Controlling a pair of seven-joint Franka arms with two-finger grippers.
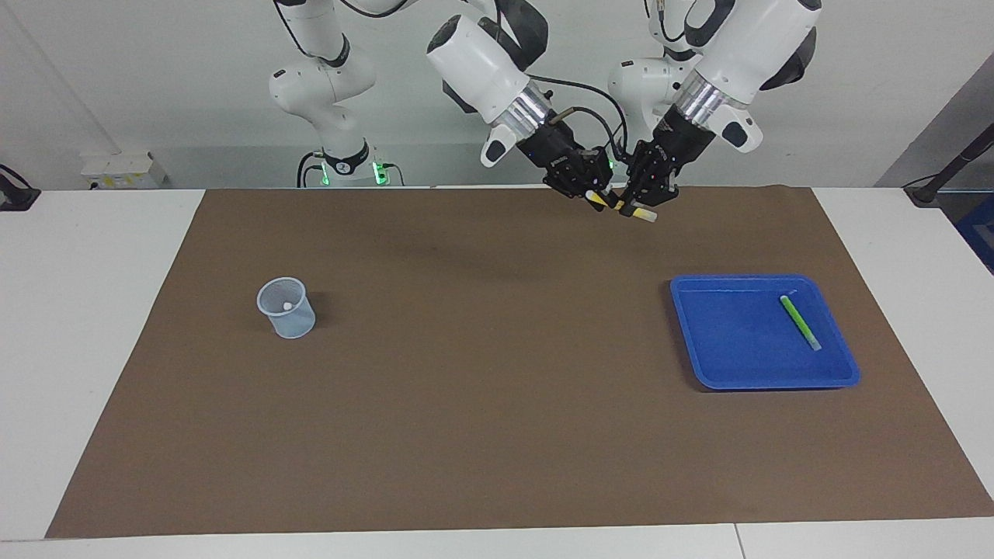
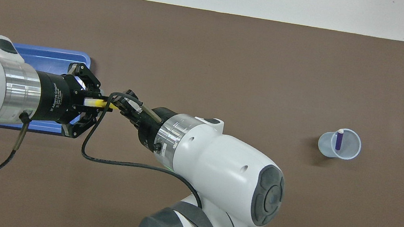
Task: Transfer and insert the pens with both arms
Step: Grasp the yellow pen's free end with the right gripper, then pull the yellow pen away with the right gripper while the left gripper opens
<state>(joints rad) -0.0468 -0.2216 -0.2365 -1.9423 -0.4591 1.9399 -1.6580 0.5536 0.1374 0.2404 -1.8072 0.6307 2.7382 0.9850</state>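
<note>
Above the brown mat, mid-air handover of the yellow pen!

Both end effectors meet over the worktop's robot-side edge: the left end effector (image 1: 641, 203) grips the yellow pen (image 1: 638, 212) at its pale end, the right end effector (image 1: 596, 192) is closing on the other end, so only the left is clamped on it yet. One down: the purple pen (image 2: 339, 140) stands in the cup (image 2: 339, 143). Two to go: this yellow one, then the green pen (image 1: 800, 321) lying in the blue tray (image 1: 730, 365).

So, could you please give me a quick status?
Left claw and right claw meet on the yellow pen, mid-air. Purple pen in cup; green pen in tray.
</note>
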